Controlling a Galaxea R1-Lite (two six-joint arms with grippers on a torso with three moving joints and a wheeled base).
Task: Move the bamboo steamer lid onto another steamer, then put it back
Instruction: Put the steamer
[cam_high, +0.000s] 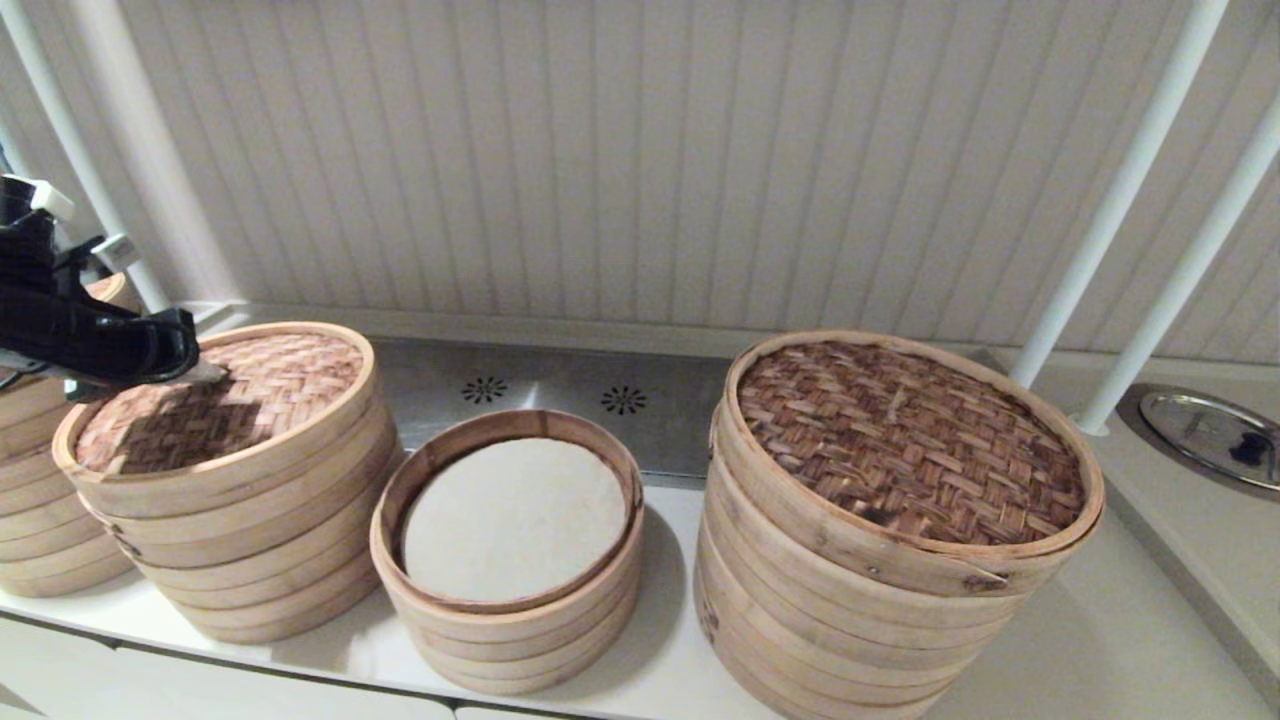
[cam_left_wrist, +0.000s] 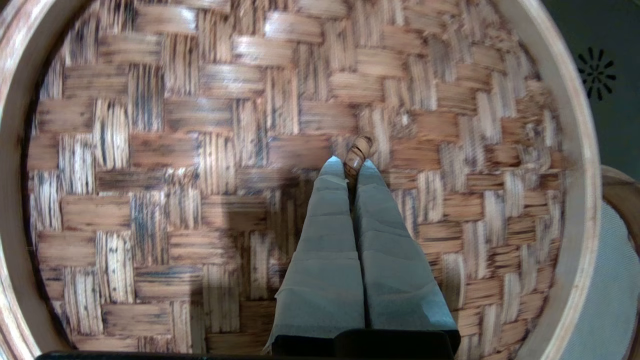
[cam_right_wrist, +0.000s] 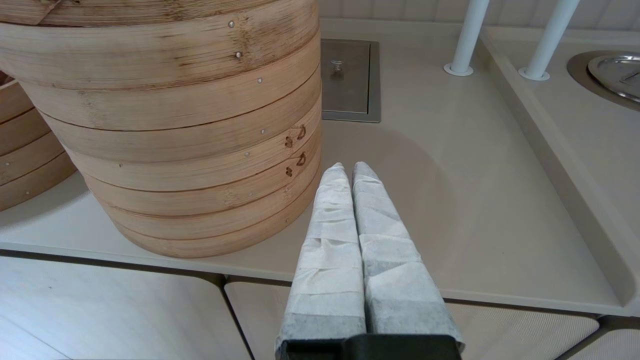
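The bamboo steamer lid (cam_high: 240, 400), pale-rimmed with a pinkish-tan weave, lies on top of the medium stack (cam_high: 250, 560) at the left. My left gripper (cam_high: 205, 372) reaches over it from the left. In the left wrist view the lid (cam_left_wrist: 200, 150) fills the picture and the left gripper (cam_left_wrist: 352, 165) is shut on its small loop handle (cam_left_wrist: 359, 147). The smallest steamer (cam_high: 505, 620) stands uncovered in the middle, its white cloth liner (cam_high: 515, 515) showing. My right gripper (cam_right_wrist: 348, 167) is shut and empty, low at the counter's front edge.
The biggest stack (cam_high: 870, 620) with the dark brown lid (cam_high: 905, 440) stands to the right, close beside the right gripper. Another stack (cam_high: 40, 520) is at the far left. White poles (cam_high: 1120, 190) and a recessed metal lid (cam_high: 1210, 430) are at the back right.
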